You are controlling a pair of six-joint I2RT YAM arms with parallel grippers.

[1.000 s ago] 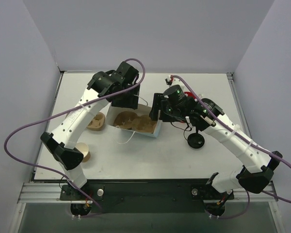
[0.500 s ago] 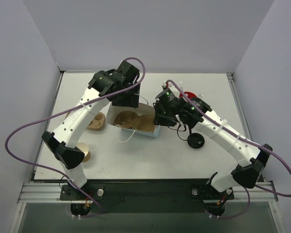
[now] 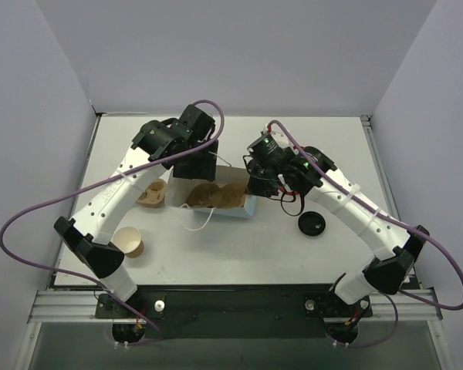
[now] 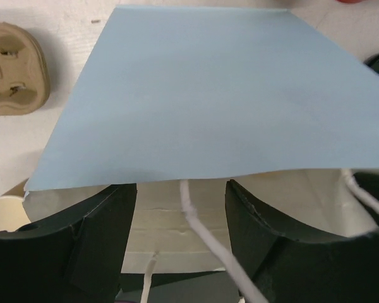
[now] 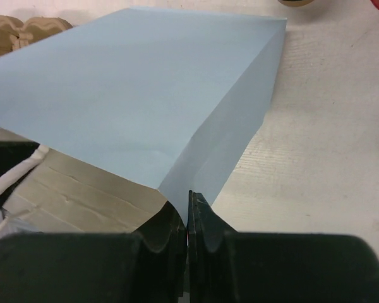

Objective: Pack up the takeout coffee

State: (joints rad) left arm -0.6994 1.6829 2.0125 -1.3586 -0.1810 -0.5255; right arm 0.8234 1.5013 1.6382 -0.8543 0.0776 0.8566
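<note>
Right jaws have pinched the blue bag (image 5: 145, 82); left jaws gape; takeout coffee (image 3: 312, 223) well apart.

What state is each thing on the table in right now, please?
blue bag: upright, mouth open.
takeout coffee: lid on, standing outside the bag.
tan cup: no lid.
left gripper: open, at the bag's rim.
right gripper: shut on the bag's corner.

Blue bag (image 5: 145, 82) — matt, smooth paper; carrier (image 4: 12, 69) — rough pulp.
</note>
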